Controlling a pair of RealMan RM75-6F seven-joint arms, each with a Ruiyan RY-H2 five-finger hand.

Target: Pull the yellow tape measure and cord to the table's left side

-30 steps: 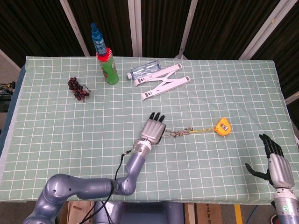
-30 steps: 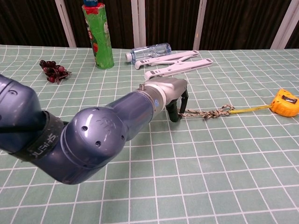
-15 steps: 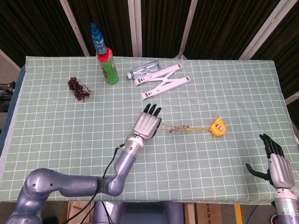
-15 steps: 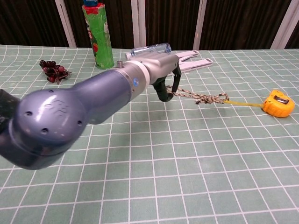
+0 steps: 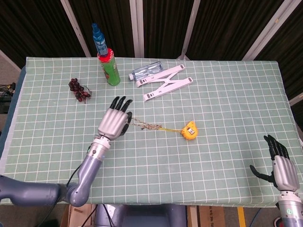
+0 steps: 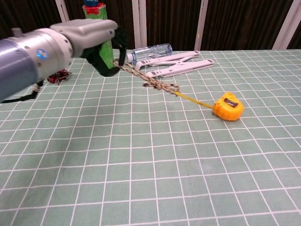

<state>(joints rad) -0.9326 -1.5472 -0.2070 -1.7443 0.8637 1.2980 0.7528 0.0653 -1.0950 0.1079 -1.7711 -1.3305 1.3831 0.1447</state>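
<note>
left hand [image 5: 114,123] grips the cord [image 5: 146,126] end, to drag it | tape measure [image 5: 190,131] trails at its 3 o'clock, near table [image 5: 227,94] centre | right hand [image 5: 279,166] open, idle at 4 o'clock edge

Open green checked worktop [image 5: 57,142] lies left of and in front of the left hand [image 5: 115,123], with bare cloth to the near edge. Behind the hand stand a cluster of dark red grapes [image 5: 79,90], an upright green spray bottle [image 5: 108,61], a clear plastic bottle lying flat [image 5: 147,71] and a white folding stand [image 5: 165,82], obstructing the far strip.
</note>
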